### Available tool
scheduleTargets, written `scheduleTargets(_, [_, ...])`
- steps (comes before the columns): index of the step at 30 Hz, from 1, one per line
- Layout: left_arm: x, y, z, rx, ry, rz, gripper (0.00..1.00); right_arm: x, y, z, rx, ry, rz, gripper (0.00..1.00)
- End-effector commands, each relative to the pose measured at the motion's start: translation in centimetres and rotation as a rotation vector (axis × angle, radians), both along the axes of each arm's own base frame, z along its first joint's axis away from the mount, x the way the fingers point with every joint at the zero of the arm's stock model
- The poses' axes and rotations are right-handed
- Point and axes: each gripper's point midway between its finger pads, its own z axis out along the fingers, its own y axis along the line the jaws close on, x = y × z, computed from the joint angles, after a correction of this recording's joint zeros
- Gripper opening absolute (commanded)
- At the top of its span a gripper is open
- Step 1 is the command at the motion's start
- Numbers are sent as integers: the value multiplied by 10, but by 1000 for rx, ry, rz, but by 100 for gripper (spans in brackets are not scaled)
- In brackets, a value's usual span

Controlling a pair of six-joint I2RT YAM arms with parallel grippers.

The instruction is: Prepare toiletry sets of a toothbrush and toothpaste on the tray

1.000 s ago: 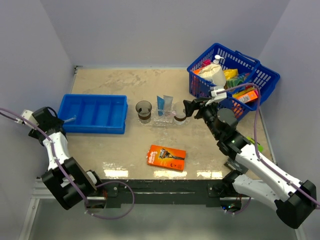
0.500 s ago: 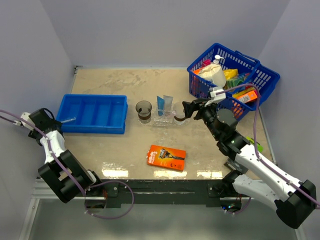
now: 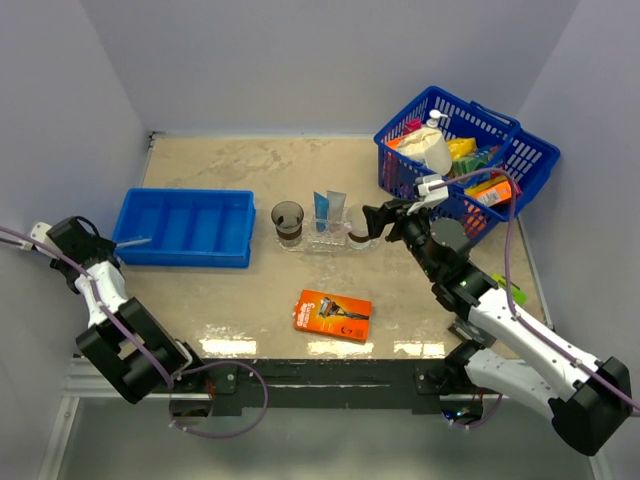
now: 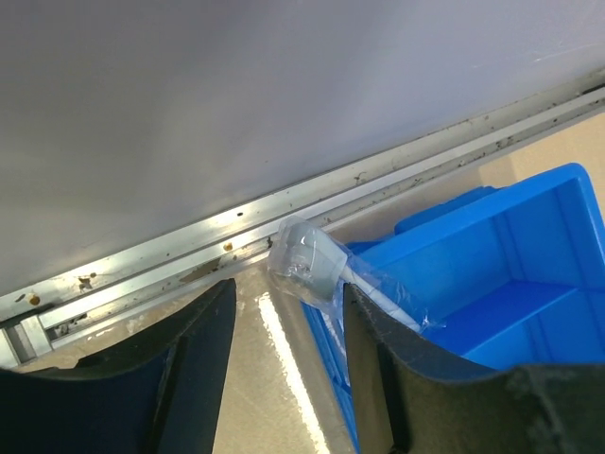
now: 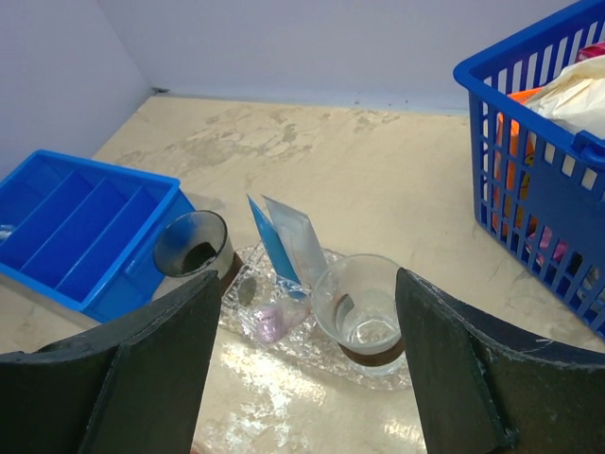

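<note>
Nearest the desk's (image 3: 230, 170) front edge lies an orange razor pack (image 3: 334, 313), flat and well apart from everything else.

The right arm rises from the near right corner and stretches forward and left toward the desk's middle, with its wrist about level. The right end effector (image 5: 307, 284) is released, its fingers (image 5: 151, 378) spread wide above a clear cup (image 5: 364, 317) that stands on the right end of the tray (image 3: 322, 243). The toothpaste (image 5: 284, 241), one blue tube and one whitish, stands leaning on the tray just left of that cup. A dark cup (image 3: 288, 222) sits at the tray's left end; I cannot tell whether it is on the tray or just beside it.

The left arm is folded back over the desk's left edge, with its wrist turned toward the blue bin (image 3: 186, 227). The left end effector (image 4: 284, 295) is closing, its fingers parted. A wrapped toothbrush (image 4: 312, 265) lies across the bin's left corner, its head jutting outward. Whether it touches a finger cannot be told.

In the far right corner stands a blue plastic basket (image 3: 530, 150) full of goods.
</note>
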Motion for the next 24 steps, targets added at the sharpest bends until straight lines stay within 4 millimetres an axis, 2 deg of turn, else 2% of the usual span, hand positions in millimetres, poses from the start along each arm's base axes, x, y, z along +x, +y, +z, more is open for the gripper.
scheduleTargets(1, [16,10,22,28,-103,-17,52,2,3,0,26,-5,6,77])
scheduleTargets(13, [21,8,12,-12,-113,-54,50,0,2,-1,28,-2,6,77])
scheduleTargets(21, [25,6,15,-4,-134,-85,40,-1,-2,1,30,-10,-6,77])
scheduleTargets(24, [31,-1,19,-8,-158,-136,38,-1,-4,0,23,-8,-12,77])
